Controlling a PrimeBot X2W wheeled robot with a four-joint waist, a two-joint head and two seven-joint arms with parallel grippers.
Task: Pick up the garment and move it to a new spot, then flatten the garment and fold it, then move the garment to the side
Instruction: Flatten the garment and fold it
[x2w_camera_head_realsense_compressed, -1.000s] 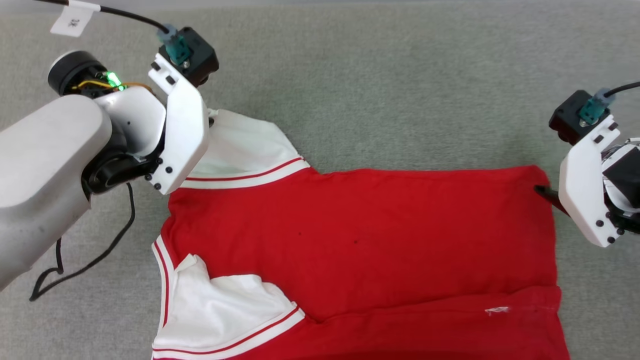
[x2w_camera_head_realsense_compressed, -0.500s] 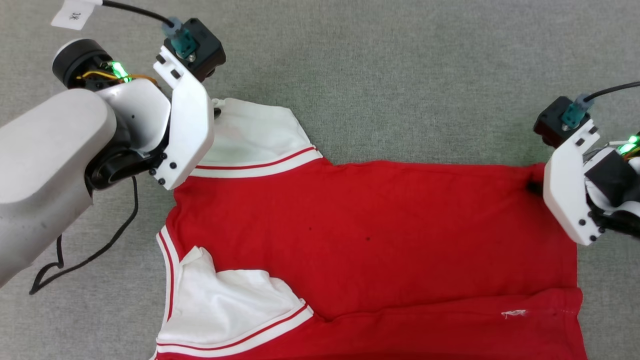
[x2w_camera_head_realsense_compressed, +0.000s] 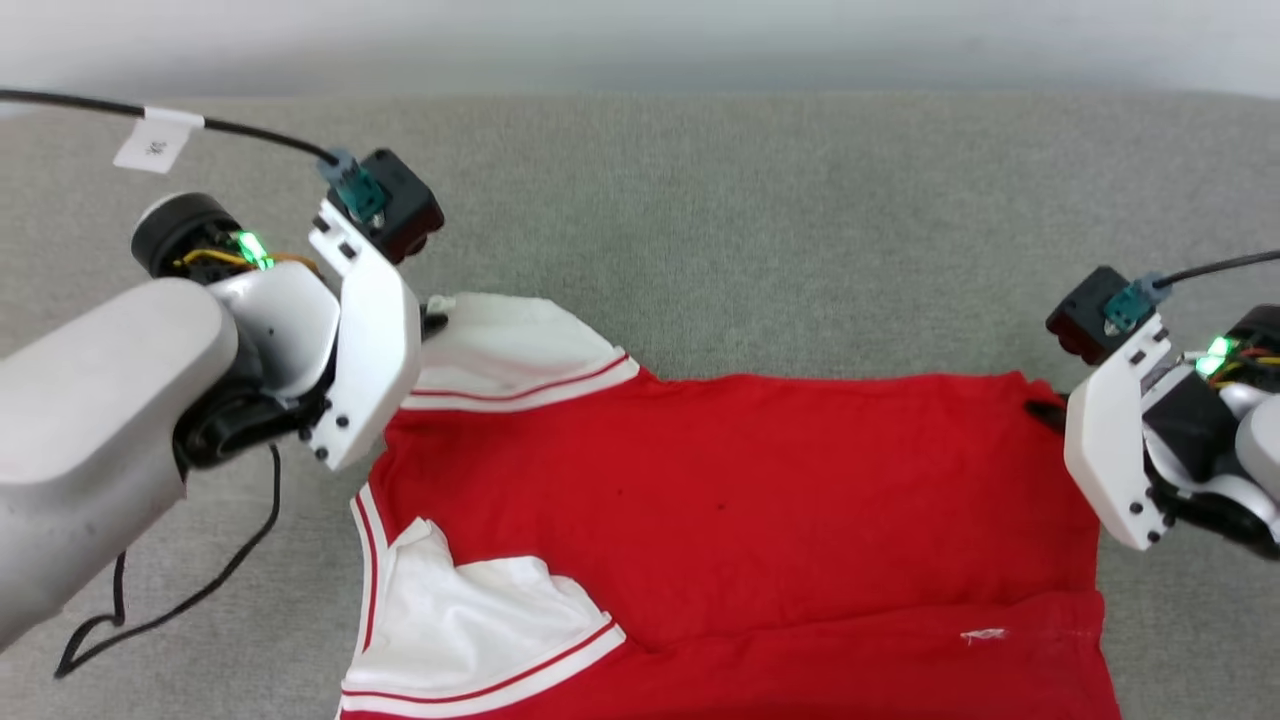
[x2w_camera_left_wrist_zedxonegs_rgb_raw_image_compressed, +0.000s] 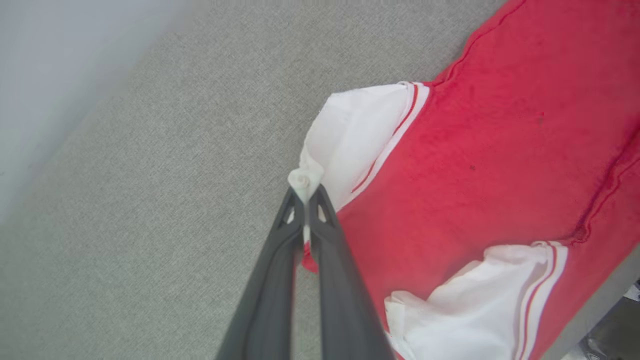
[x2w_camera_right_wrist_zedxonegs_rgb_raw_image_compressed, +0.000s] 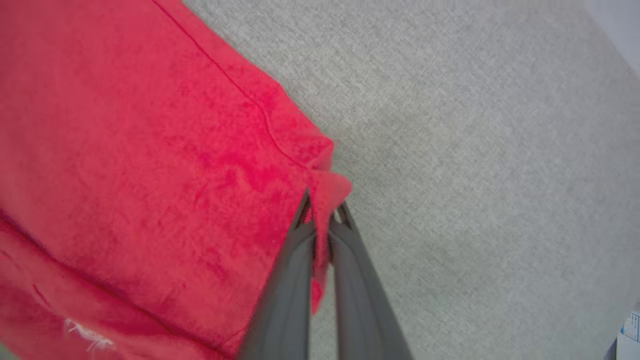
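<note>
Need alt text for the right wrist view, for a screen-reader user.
The right claw is shut on a bunched corner of the red garment, pinching the cloth between its two dark fingers. The garment spreads across the left of the view, and a grey textured surface shows to the right.

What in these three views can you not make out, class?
- Head view: the garment runs off the bottom edge.
- Head view: left end effector, fingers mostly hidden behind its white bracket.
- Head view: white fleck on the red cloth, too small to identify.
- Every view: the garment's underside, hidden against the grey surface.
</note>
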